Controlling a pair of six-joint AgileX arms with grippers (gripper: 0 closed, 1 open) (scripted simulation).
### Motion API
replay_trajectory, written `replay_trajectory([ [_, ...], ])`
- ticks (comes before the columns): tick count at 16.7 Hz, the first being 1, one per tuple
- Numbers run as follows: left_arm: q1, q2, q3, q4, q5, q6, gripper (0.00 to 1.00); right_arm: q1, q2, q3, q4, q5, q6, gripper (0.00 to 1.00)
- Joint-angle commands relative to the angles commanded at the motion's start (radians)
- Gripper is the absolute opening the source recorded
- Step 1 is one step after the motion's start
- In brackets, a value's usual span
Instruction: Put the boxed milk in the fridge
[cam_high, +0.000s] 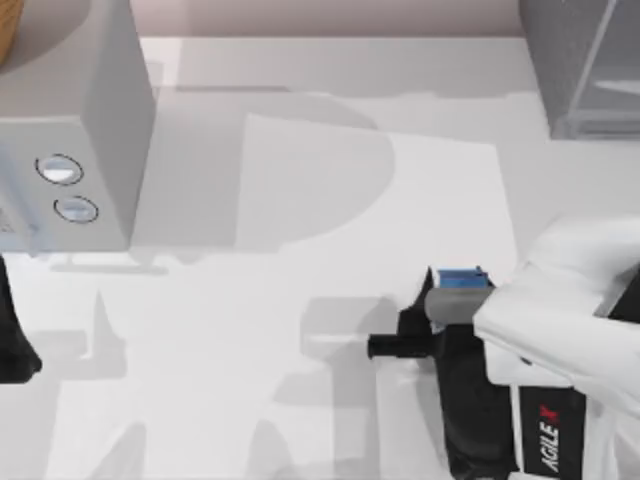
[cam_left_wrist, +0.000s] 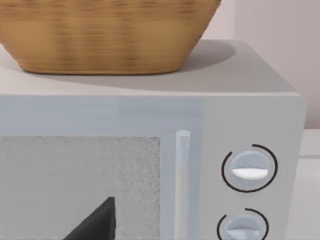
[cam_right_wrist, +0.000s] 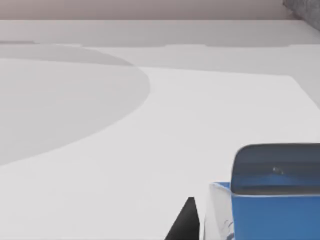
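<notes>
Boxed milk (cam_high: 461, 278) at table's (cam_high: 300, 330) right, right gripper (cam_high: 440, 315) around it, finger state unclear, fridge (cam_high: 585, 65) far right, left arm (cam_high: 15, 340) parked at left edge

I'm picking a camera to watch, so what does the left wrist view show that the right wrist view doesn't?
Left wrist view alone: a woven basket sitting on top of a light grey box with two round dials, and a dark tip of the left gripper. Right wrist view alone: the blue top of the boxed milk, close by the right gripper, on the white table. Shared: the pale back wall.
</notes>
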Motion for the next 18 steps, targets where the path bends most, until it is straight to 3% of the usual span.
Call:
replay_trajectory([
  [4,0.0,0.0,0.0,0.0,0.0,0.0,1.0,0.0,0.0,0.0,0.0,0.0,0.0,0.02],
  [5,0.0,0.0,0.0,0.0,0.0,0.0,1.0,0.0,0.0,0.0,0.0,0.0,0.0,0.0],
  [14,0.0,0.0,0.0,0.0,0.0,0.0,1.0,0.001,-0.004,-0.001,-0.002,0.0,0.001,0.0],
  [18,0.0,0.0,0.0,0.0,0.0,0.0,1.0,0.004,-0.11,0.006,-0.104,-0.007,0.005,0.0],
])
